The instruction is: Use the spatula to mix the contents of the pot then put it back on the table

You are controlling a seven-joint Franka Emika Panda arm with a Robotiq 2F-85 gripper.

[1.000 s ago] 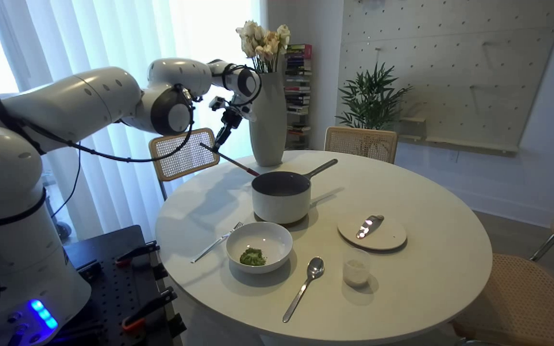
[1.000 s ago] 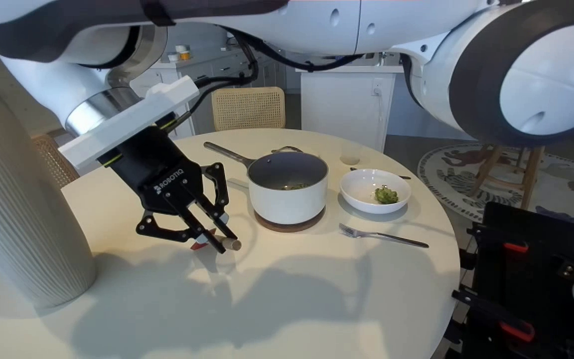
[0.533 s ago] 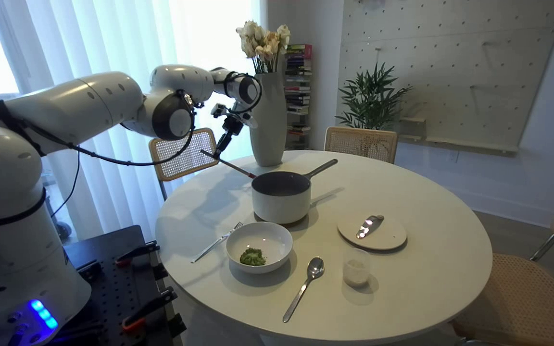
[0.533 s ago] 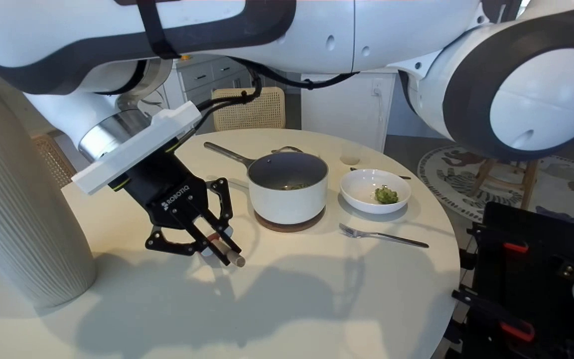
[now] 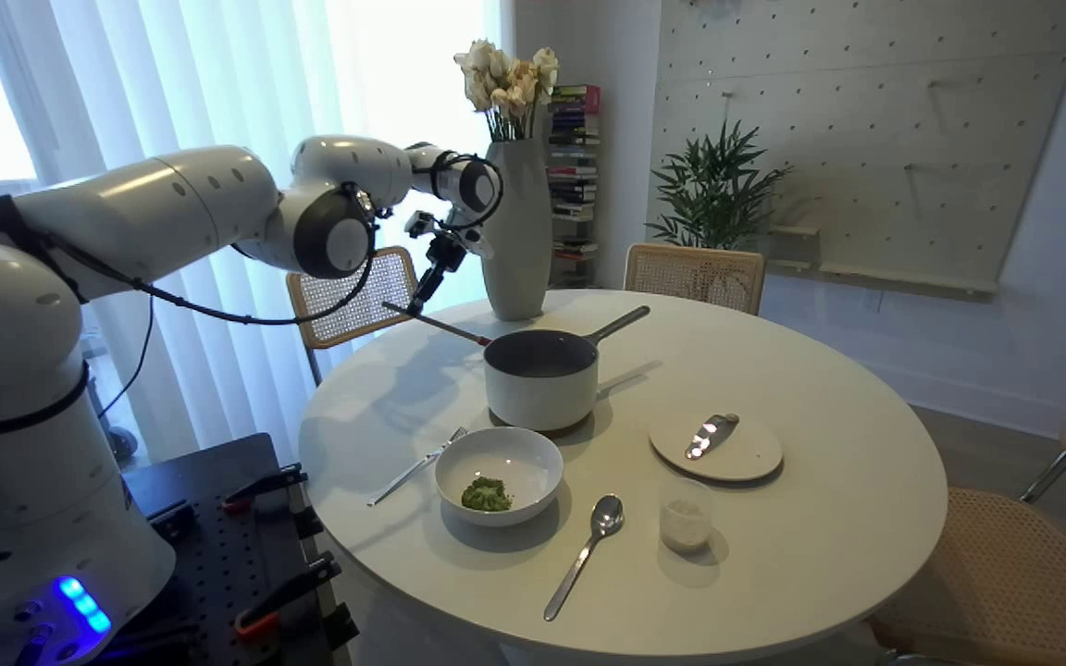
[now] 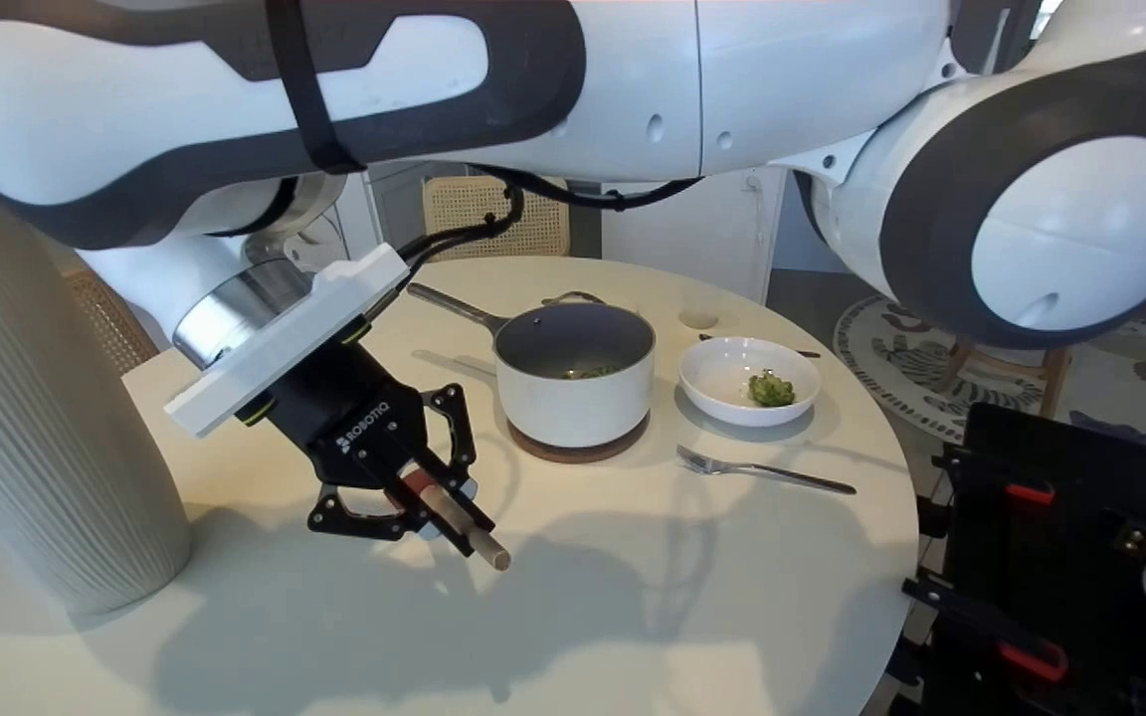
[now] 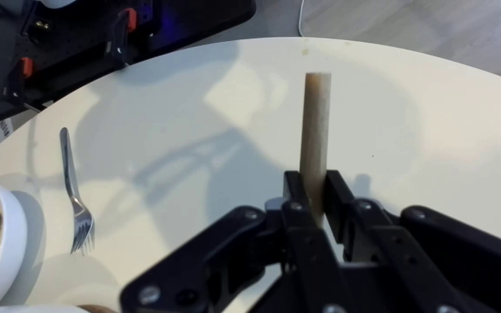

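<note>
The spatula [image 7: 315,134] lies between the jaws — pinched by both (its blunt end juts beyond).

I hold the spatula [image 7: 315,126], light brown with a red section, above the round white table [image 5: 829,444], butt towards an edge; the white, grey-lined pot [image 6: 575,410] stands upright, well inside that edge.

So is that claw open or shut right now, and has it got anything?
Gripper: closed, holding the spatula by its handle.
</note>
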